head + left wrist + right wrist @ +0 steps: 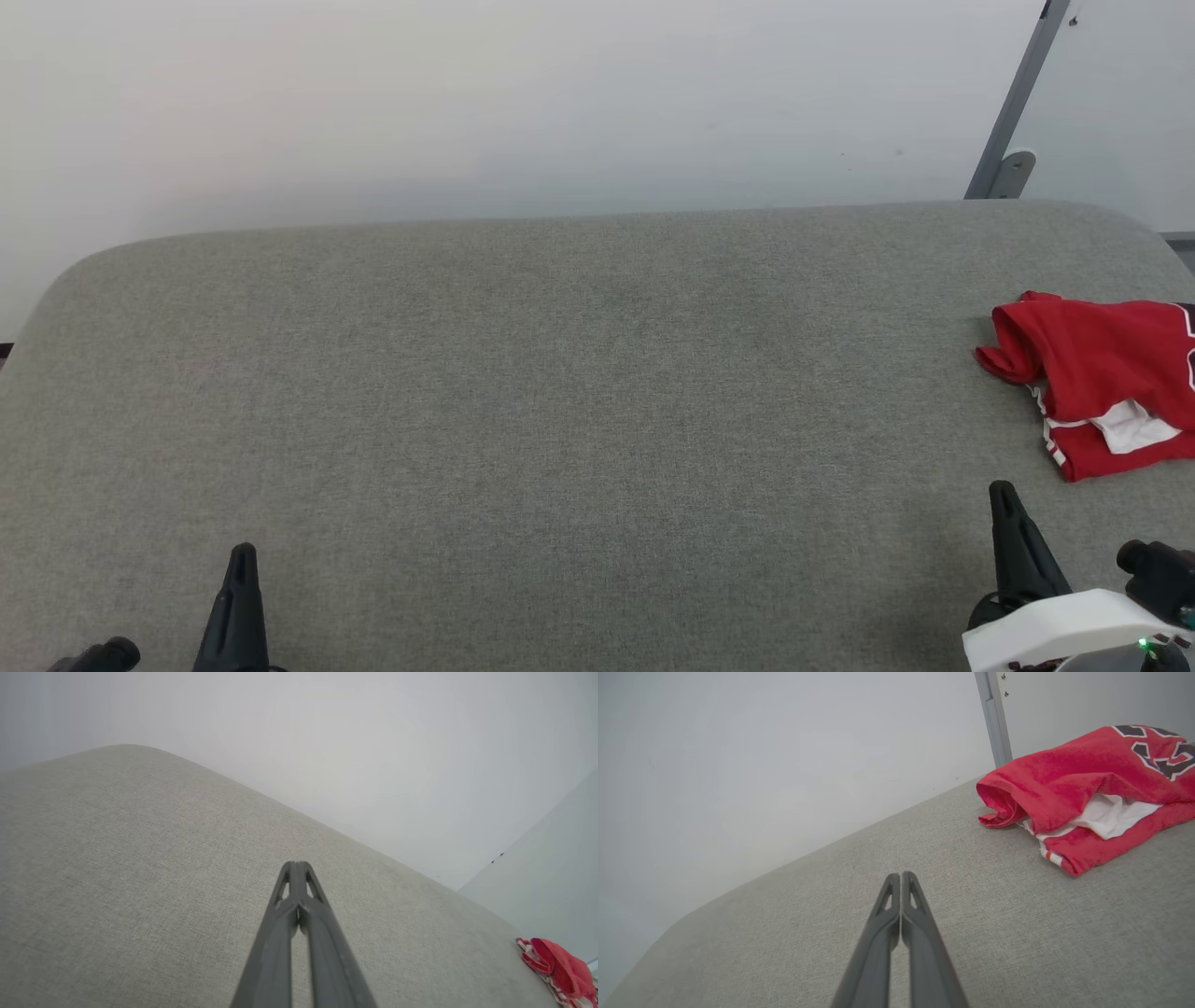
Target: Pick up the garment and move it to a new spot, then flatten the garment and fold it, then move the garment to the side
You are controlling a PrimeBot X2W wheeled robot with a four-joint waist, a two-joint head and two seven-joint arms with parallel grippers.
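The garment is a red jersey with white parts and striped trim, lying bunched at the right edge of the grey fabric surface; the frame cuts off part of it. In the right wrist view the garment shows black, white-outlined lettering at its top. It appears small at the lower right in the left wrist view. My right gripper hovers near the front right, just short of the garment, shut and holding nothing. At the front left, far from the garment, my left gripper is also shut and holds nothing.
A pale wall rises behind the surface's rounded far edge. A grey metal post leans at the back right, above the garment. Bare grey fabric spreads across the middle and left of the surface.
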